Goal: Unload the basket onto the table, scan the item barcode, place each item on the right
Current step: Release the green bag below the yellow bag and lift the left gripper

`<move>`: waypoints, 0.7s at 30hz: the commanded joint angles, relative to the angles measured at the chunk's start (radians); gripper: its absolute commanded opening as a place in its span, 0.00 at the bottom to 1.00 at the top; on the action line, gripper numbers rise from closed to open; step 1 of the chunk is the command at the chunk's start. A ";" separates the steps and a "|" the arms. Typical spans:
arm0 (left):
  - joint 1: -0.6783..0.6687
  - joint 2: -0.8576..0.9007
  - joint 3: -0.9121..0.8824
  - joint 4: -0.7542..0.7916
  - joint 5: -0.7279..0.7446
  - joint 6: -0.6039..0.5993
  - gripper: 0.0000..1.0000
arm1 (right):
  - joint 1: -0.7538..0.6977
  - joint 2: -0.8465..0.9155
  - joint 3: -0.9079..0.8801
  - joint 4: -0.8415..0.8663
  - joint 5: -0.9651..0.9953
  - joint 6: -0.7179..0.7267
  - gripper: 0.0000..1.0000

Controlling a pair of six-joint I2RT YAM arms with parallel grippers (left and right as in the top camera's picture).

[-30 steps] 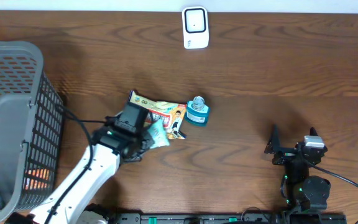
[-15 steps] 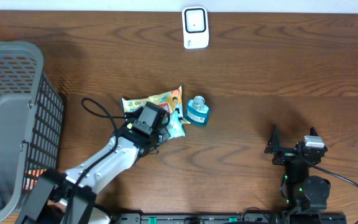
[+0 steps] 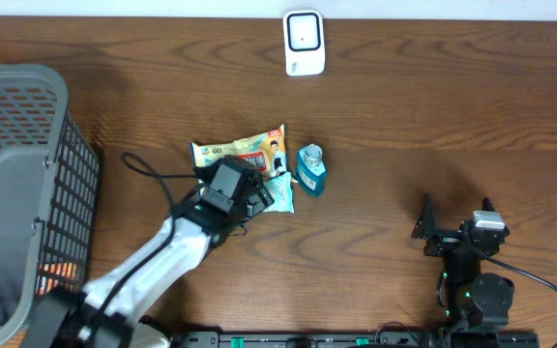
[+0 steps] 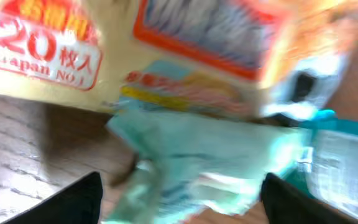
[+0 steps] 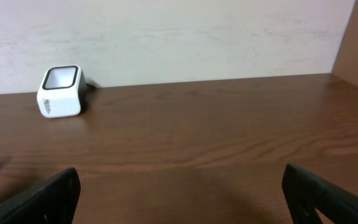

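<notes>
Straddling pale-green sachet, left gripper spread wide.

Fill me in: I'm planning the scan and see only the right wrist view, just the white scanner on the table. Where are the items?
Observer: Overhead, a yellow snack packet lies mid-table, a bit left of centre.
Operator: Anything beside it?
Observer: A small blue bottle stands next to its right end.
Operator: And the left gripper?
Observer: The left gripper is open over a pale green packet.
</notes>
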 commanded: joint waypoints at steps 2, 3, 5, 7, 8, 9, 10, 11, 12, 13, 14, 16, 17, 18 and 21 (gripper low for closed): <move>0.000 -0.159 0.040 -0.035 -0.059 0.097 0.84 | 0.007 -0.003 -0.002 -0.004 0.002 -0.008 0.99; 0.000 -0.185 0.040 -0.038 -0.077 0.097 0.77 | 0.007 -0.003 -0.002 -0.004 0.002 -0.008 0.99; 0.000 -0.225 0.040 -0.042 -0.101 0.097 0.27 | 0.007 -0.003 -0.002 -0.004 0.002 -0.008 0.99; 0.000 -0.238 0.040 -0.043 -0.114 0.096 0.07 | 0.007 -0.003 -0.002 -0.004 0.002 -0.008 0.99; 0.000 -0.237 0.039 -0.043 -0.114 0.085 0.07 | 0.007 -0.003 -0.002 -0.004 0.002 -0.008 0.99; 0.000 -0.229 0.038 -0.043 -0.113 0.075 0.07 | 0.007 -0.003 -0.002 -0.004 0.002 -0.008 0.99; 0.000 -0.220 0.036 -0.043 -0.113 0.065 0.07 | 0.007 -0.003 -0.002 -0.004 0.002 -0.008 0.99; 0.000 -0.204 0.033 -0.044 -0.113 0.062 0.07 | 0.007 -0.003 -0.002 -0.004 0.002 -0.008 0.99; 0.000 -0.188 0.029 -0.044 -0.113 0.061 0.07 | 0.007 -0.003 -0.002 -0.004 0.002 -0.008 0.99; 0.000 -0.159 0.024 -0.058 -0.113 0.034 0.07 | 0.007 -0.003 -0.002 -0.004 0.002 -0.008 0.99; 0.000 -0.137 0.021 -0.076 -0.111 0.004 0.07 | 0.007 -0.003 -0.002 -0.004 0.002 -0.008 0.99; -0.002 -0.091 0.018 -0.112 -0.100 -0.042 0.07 | 0.007 -0.003 -0.002 -0.004 0.002 -0.008 0.99; -0.002 -0.070 0.016 -0.124 -0.089 -0.054 0.07 | 0.007 -0.003 -0.002 -0.004 0.002 -0.008 0.99; -0.002 -0.042 0.013 -0.129 -0.074 -0.062 0.08 | 0.007 -0.003 -0.002 -0.004 0.002 -0.008 0.99; -0.002 0.038 0.011 -0.122 -0.048 -0.062 0.07 | 0.007 -0.003 -0.002 -0.004 0.002 -0.008 0.99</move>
